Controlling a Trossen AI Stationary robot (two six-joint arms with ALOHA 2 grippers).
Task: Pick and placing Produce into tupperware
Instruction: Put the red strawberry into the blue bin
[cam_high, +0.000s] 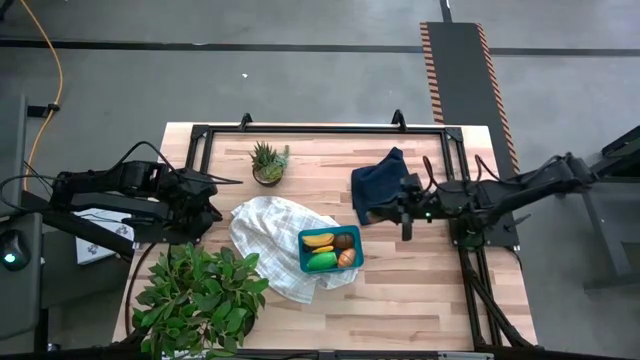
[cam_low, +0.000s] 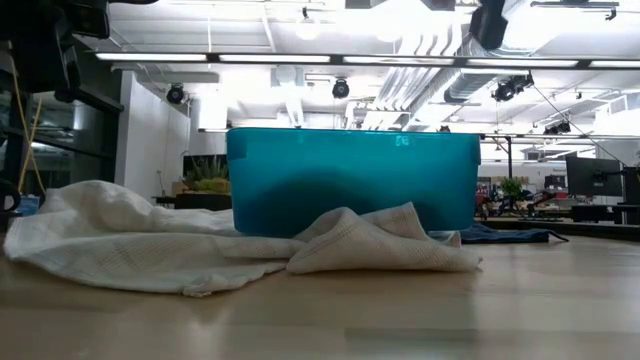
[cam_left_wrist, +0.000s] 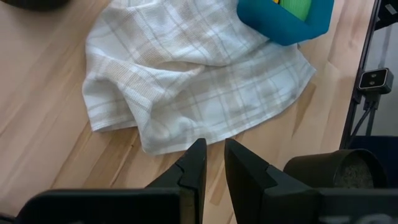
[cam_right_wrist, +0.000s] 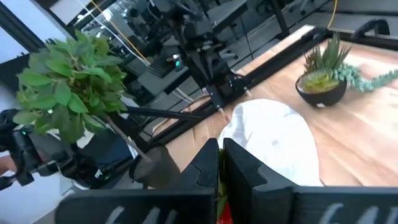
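I am holding my right gripper (cam_high: 405, 232) stretched in from the right, hovering beside the dark navy cloth (cam_high: 378, 182), just right of the teal-blue rectangular plastic tupperware (cam_high: 305, 251). Its fingers (cam_right_wrist: 239, 163) are pinching something red between them; what it is I cannot tell. The tupperware is sitting on the white checked cloth (cam_high: 265, 232), already holding a yellow banana (cam_high: 318, 240), a brown round fruit (cam_high: 344, 241), a green fruit (cam_high: 322, 261) and an orange wedge (cam_high: 347, 258). My left gripper (cam_high: 215, 215) is waiting at the left, fingers (cam_left_wrist: 196, 165) slightly parted, grasping nothing.
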